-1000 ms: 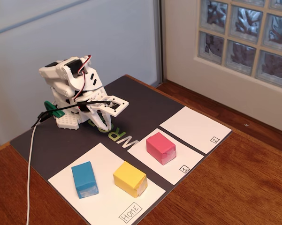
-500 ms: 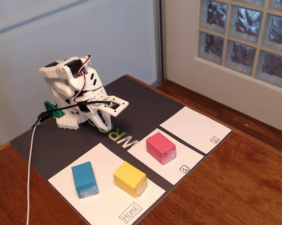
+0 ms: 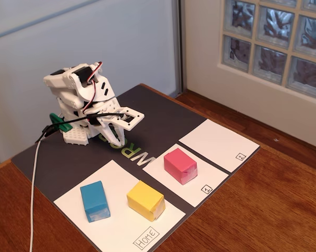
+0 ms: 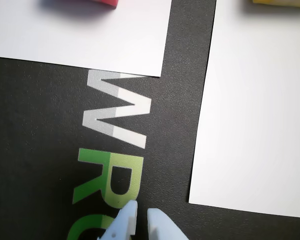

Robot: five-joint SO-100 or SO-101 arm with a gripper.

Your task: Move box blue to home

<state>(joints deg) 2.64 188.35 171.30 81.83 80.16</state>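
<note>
The blue box (image 3: 94,201) lies on the left part of the large white home sheet (image 3: 115,226), which has a boxed "Home" label (image 3: 146,239) at its near corner. The box is out of the wrist view. My gripper (image 3: 111,137) is folded down at the back left of the dark mat, well away from the box. In the wrist view its fingertips (image 4: 141,217) point at the mat's printed letters with only a thin slit between them. They hold nothing. The home sheet's edge shows in the wrist view (image 4: 259,125).
A yellow block (image 3: 145,200) sits on the home sheet to the right of the blue box. A pink block (image 3: 180,165) sits on sheet 1 (image 3: 200,189). Sheet 2 (image 3: 218,144) is bare. The dark mat (image 3: 158,113) lies on a wooden table. A white cable (image 3: 34,189) runs along the left.
</note>
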